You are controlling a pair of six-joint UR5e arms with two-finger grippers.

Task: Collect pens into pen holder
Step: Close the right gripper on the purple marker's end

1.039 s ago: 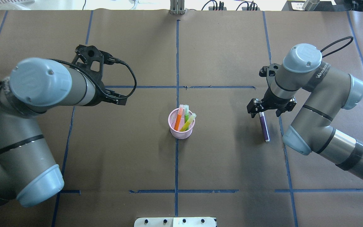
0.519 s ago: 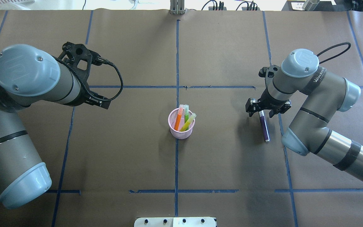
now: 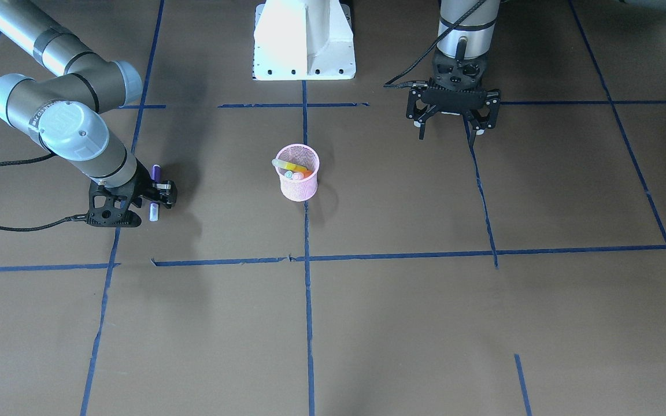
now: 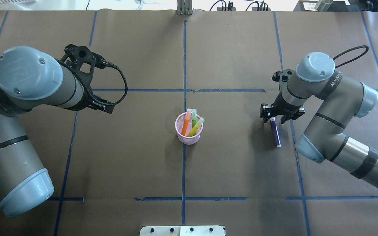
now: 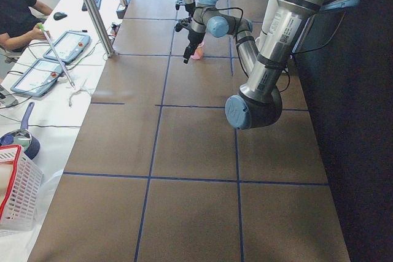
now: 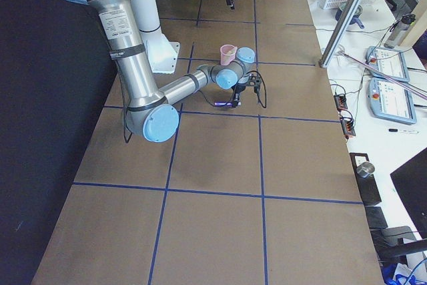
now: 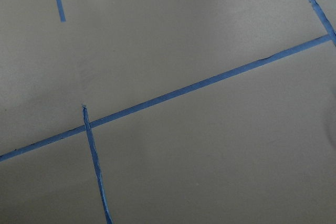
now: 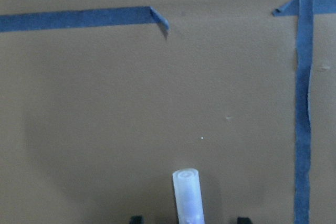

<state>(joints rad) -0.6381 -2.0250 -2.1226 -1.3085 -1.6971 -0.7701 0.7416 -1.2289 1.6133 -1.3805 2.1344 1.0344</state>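
Note:
The pink mesh pen holder [image 4: 189, 135] stands upright at the table's middle, also in the front view [image 3: 299, 186]. It holds an orange pen [image 4: 185, 125], a green pen [image 4: 194, 120] and a yellow-green pen [image 4: 197, 127]. A purple pen [image 4: 275, 132] lies flat on the table to the right. My right gripper [image 4: 275, 117] is low over its far end, open, one finger on each side. The right wrist view shows the pale cap [image 8: 187, 195] between the fingertips without touching them. My left gripper [image 3: 452, 126] is open and empty, far from the holder.
Blue tape lines [image 4: 184, 65] cross the brown paper table. The white robot base [image 3: 304, 40] stands behind the holder. Tablets [image 5: 61, 47], a person and a basket [image 5: 15, 188] sit on a side bench beyond the table's edge.
My left arm drew back to the left, away from the holder, then stopped. My right gripper came down lower around the purple pen's far end. The pen has not moved.

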